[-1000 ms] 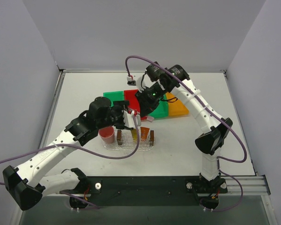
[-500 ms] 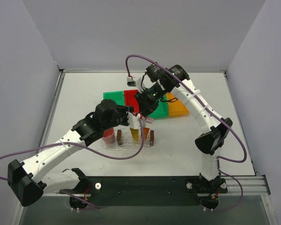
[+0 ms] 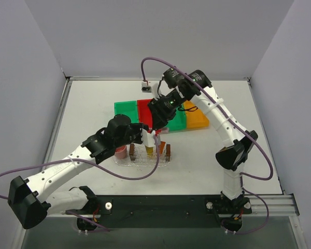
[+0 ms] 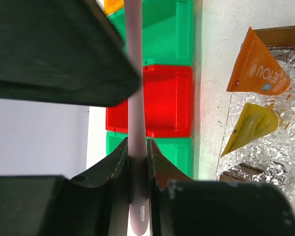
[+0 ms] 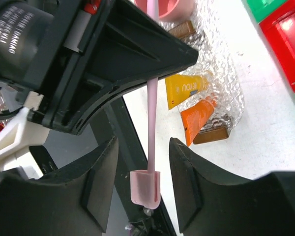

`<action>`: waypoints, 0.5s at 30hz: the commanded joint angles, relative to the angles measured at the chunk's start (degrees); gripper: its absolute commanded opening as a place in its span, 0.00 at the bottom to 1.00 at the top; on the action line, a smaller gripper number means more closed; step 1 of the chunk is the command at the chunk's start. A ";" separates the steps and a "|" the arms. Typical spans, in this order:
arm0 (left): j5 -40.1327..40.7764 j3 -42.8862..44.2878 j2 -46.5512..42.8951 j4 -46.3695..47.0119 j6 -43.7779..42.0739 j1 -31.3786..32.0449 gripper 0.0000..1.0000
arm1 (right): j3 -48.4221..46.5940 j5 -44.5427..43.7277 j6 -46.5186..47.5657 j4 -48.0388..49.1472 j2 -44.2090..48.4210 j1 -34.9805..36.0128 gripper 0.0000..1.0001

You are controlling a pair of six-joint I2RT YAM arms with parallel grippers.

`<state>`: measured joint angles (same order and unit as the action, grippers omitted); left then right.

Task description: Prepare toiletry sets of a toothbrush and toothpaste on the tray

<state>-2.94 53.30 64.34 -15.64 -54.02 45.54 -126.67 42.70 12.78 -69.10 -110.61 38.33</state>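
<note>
Left gripper [image 4: 136,150] clamped on toothbrush [image 4: 136,98] near tray [image 5: 226,93], right gripper [image 5: 143,147] spread wide, holding nothing, astride its head; a premature left release could drop it beside the tray.

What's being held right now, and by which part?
The left pincer is shut on the toothbrush, gripping the shaft near its handle end. The right pincer is open, its fingers either side of the brush head, holding nothing.

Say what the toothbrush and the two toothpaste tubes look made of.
The toothbrush: smooth, pale pink moulded plastic, likely; even colour, soft sheen. The orange tube and yellow tube: thin flexible plastic or laminate, judging by flat wedge shape, printed lettering.
</note>
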 commanded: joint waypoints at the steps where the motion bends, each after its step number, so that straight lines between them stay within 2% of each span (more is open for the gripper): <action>1: -1.98 -0.04 -2.63 1.23 2.16 -0.28 0.00 | -6.03 0.98 -1.96 -1.04 -0.92 -2.20 0.43; 4: -2.07 0.05 -3.34 0.70 4.79 -0.45 0.00 | -8.59 2.47 -3.54 0.19 -0.75 -6.14 0.46; 8: -4.17 -0.56 -4.92 2.53 13.38 -1.94 0.00 | -7.45 5.46 -5.39 4.14 1.53 -11.95 0.46; 11: -6.46 -1.88 -6.15 6.40 21.37 -3.70 0.00 | -3.94 9.85 -6.00 8.00 4.34 -16.33 0.46; 15: -7.87 -1.53 -6.24 8.69 28.43 -4.58 0.00 | 0.80 13.11 -5.92 11.70 8.29 -18.64 0.46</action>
<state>-7.55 51.24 59.09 -12.82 -36.51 41.82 -128.77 49.41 7.46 -61.95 -108.88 20.67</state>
